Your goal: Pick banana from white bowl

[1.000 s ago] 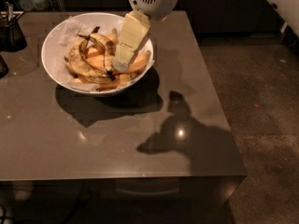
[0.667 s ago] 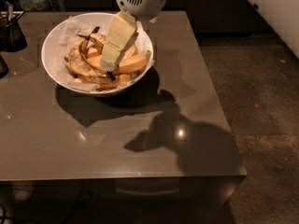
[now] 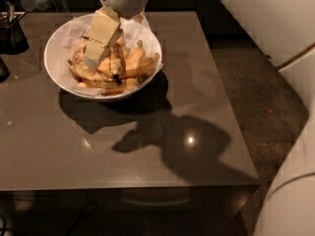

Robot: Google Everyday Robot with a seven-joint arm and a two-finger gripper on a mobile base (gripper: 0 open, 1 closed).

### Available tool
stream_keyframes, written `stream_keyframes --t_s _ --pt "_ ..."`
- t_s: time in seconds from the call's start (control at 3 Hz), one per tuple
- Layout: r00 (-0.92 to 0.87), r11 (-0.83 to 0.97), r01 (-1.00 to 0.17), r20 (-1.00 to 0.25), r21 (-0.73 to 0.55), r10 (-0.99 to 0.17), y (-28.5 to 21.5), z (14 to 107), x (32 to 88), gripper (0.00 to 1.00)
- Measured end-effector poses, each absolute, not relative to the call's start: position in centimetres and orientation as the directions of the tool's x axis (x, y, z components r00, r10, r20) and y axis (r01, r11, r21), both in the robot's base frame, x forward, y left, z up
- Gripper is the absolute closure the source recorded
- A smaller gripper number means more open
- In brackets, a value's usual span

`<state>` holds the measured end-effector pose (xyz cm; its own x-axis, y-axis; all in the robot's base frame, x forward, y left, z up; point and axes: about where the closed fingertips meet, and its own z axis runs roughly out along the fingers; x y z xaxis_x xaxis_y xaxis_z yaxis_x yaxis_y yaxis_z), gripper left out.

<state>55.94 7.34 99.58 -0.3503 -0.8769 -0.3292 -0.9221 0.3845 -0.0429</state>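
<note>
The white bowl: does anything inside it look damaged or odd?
Yes. The banana has large black patches, so it looks overripe. Crumpled paper rises above the white bowl. The gripper hangs low over the bowl's middle.

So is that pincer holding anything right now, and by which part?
No, nothing. The pincer hangs above the white bowl, over the pile of bananas, but it is open and grips none.

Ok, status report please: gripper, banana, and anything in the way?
Gripper above white bowl. Banana lying in bowl, below gripper, not lifted. Other bananas crowd against it.
</note>
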Motion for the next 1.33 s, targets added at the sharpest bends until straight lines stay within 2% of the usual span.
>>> stream_keyframes --t_s 0.67,1.33 --pt "-0.42 0.462 -0.887 -0.373 -0.026 -0.827 8.2 98.8 58.2 0.0" --pt "-0.489 0.516 -0.856 -0.354 0.02 -0.798 9.4 97.1 60.5 0.0"
